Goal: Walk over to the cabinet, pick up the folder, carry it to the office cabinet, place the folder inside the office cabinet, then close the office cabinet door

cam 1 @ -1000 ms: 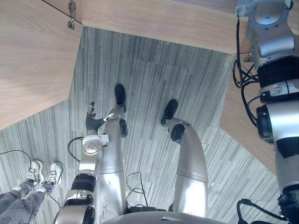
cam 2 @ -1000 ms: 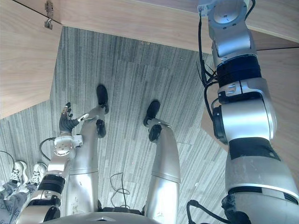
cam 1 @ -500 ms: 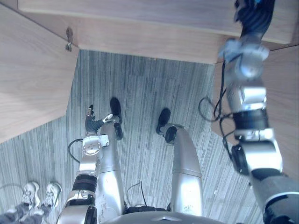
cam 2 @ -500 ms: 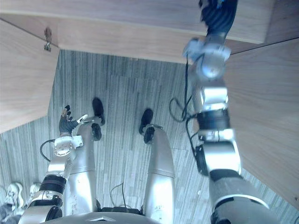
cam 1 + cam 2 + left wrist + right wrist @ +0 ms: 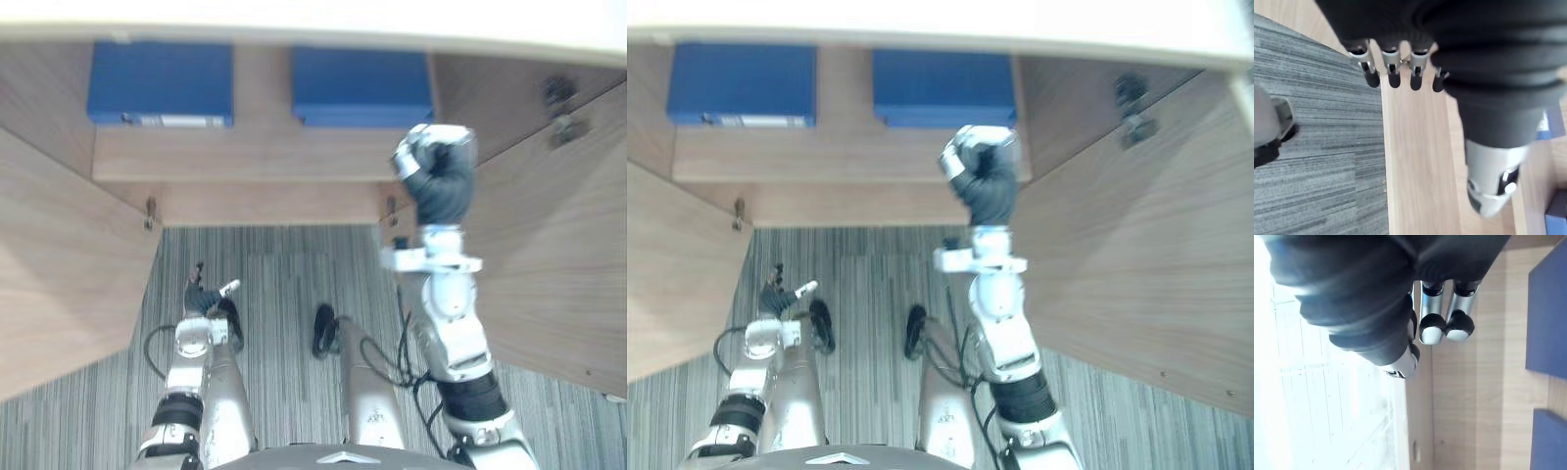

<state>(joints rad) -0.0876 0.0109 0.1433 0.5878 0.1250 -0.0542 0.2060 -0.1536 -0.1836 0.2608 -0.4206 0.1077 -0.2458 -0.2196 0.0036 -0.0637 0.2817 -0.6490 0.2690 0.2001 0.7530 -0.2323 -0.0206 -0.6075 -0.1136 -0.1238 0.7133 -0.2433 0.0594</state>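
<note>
Carpet [image 5: 284,284], grey-striped, lies below open wooden cabinet [image 5: 245,157].

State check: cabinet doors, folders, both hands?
Left cabinet door: open.
Right cabinet door: open.
Left blue folder: on the shelf, not held.
Right blue folder: on the shelf, not held.
Right hand: raised in front of the shelf, fingers curled, empty.
Left hand: low at the side, fingers relaxed, empty.
</note>
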